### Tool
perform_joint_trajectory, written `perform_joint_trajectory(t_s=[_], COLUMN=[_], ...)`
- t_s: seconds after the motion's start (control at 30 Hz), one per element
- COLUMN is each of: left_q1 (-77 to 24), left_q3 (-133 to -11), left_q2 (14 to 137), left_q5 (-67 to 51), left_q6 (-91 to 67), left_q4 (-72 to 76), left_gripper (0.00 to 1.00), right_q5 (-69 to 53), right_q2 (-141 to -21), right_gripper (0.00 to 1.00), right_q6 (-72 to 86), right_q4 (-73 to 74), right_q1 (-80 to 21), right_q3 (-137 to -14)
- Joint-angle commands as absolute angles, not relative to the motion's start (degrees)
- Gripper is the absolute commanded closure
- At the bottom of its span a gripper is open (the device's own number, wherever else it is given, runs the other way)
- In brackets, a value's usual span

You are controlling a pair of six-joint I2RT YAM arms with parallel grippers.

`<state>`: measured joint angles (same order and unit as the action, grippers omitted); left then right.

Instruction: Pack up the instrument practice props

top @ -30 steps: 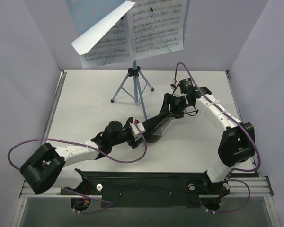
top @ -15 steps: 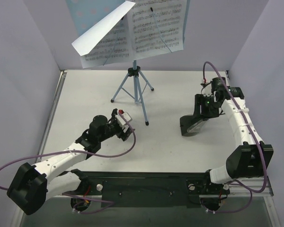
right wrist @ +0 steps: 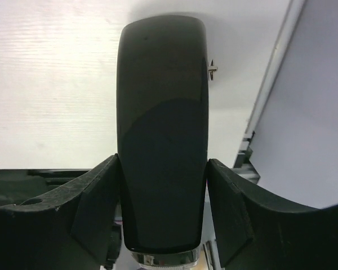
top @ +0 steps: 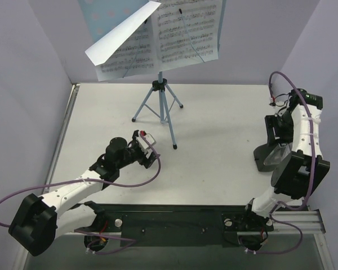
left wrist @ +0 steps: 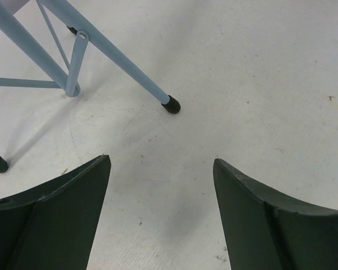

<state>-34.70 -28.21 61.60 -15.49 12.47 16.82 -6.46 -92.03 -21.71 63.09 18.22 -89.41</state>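
The light-blue music stand [top: 159,104] stands upright on its tripod at the far side of the table [top: 225,112]. White sheet-music pages [top: 186,34] are spread on it, one leaf curling forward. My right gripper [right wrist: 162,169] clasps the dark, glossy metronome [right wrist: 160,84] near the right edge.

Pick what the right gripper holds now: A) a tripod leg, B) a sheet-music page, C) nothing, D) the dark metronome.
D: in the right wrist view, the right gripper clamps the dark metronome between its fingers.
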Motion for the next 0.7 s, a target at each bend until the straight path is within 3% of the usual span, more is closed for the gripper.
perform_joint_trajectory(t_s=[0.0, 0.13, 0.17, 0.2, 0.23, 0.27, 0.3, 0.67], left_q1=[-34.1, -34.01, -34.1, -34.01, -34.01, -34.1, -34.1, -33.93], left_q3=[-28.39, -28.21, -28.21, -28.13, -28.13, -28.3, -28.39, -31.81], left_q2=[59.5, 58.98, 58.8, 58.8, 58.62, 58.36, 58.27, 57.3], left_q5=[-16.96, -17.31, -17.31, -17.4, -17.58, -17.58, -17.4, -15.12], left_q6=[12.66, 12.48, 12.48, 12.48, 12.57, 12.57, 12.57, 14.85], left_q4=[16.35, 15.91, 15.91, 15.82, 15.73, 15.38, 15.21, 8.44], left_gripper=[0.16, 0.16, 0.16, 0.16, 0.16, 0.15, 0.15, 0.15], right_q5=[-1.5, -1.41, -1.41, -1.49, -1.49, -1.32, -1.06, -11.07], right_q2=[-94.65, -97.64, -98.86, -99.22, -99.58, -99.49, -98.54, -88.52], right_gripper=[1.0, 0.97, 0.8, 0.56, 0.42, 0.12, 0.0, 0.0], right_q6=[-25.49, -24.17, -23.65, -23.38, -23.47, -23.47, -23.47, -23.99], right_q4=[68.47, 68.2, 68.2, 68.2, 68.2, 68.03, 67.33, 63.29], right_q1=[21.27, 21.8, 21.8, 21.8, 21.8, 21.71, 21.71, 19.87], right_q3=[-93.16, -93.52, -93.43, -93.43, -93.51, -93.69, -94.21, -99.14])
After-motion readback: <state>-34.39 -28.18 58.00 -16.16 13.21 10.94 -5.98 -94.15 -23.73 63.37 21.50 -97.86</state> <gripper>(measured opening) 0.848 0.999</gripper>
